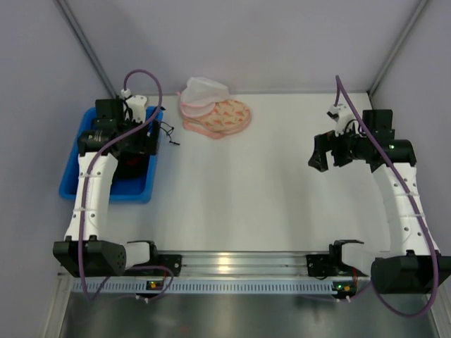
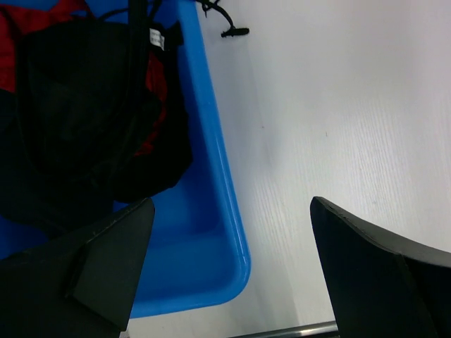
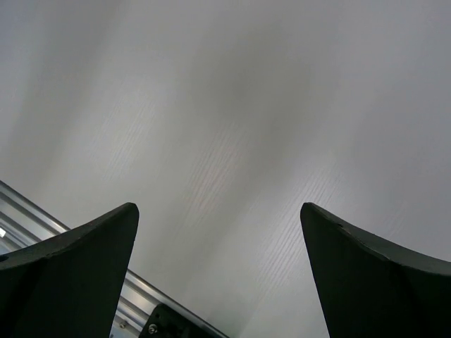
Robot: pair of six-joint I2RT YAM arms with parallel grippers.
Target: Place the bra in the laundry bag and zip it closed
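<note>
**Overhead view.**
- Worktop (image 1: 239, 197): white, walled on 3 sides.
- Tray (image 1: 70, 184): blue, at the left edge. It holds a dark heap of cloth partly hidden under the left arm.
- Left end effector (image 1: 139, 146): over the tray's right half. Finger spacing cannot be read from this view.
- Laundry bag (image 1: 205, 89): white mesh with a pink rim, at the far middle, well apart from the tray. It overlaps a peach patterned cloth (image 1: 227, 117).
- Right end effector (image 1: 320, 152): above bare worktop on the right, near nothing.

**Left wrist view.**
- Fingers apart, holding nothing.
- Black and red cloth lies bunched in the tray (image 2: 211, 176), ahead of and left of the gap.
- Red cloth (image 2: 156, 88) shows at its edge. I cannot tell whether it is lining or a separate piece.
- 1 thin cord (image 2: 231, 31) trails over the tray wall onto the worktop.

**Right wrist view.**
- Fingers apart and empty over plain worktop (image 3: 232, 105).
- A metal rail (image 3: 134, 299) shows at the lower left.

**Step in hand, as I judge it.**
- Step 1, picking up the bra. Nothing is gripped, bagged or zipped yet.
- The next move calls for the left end effector to shift right, away from the tray, toward the bag and cloth at the far middle.
- The bra then has to be carried to the bag.
- Whether the bag's zip is open cannot be seen. The right arm may be needed to hold its rim.
</note>
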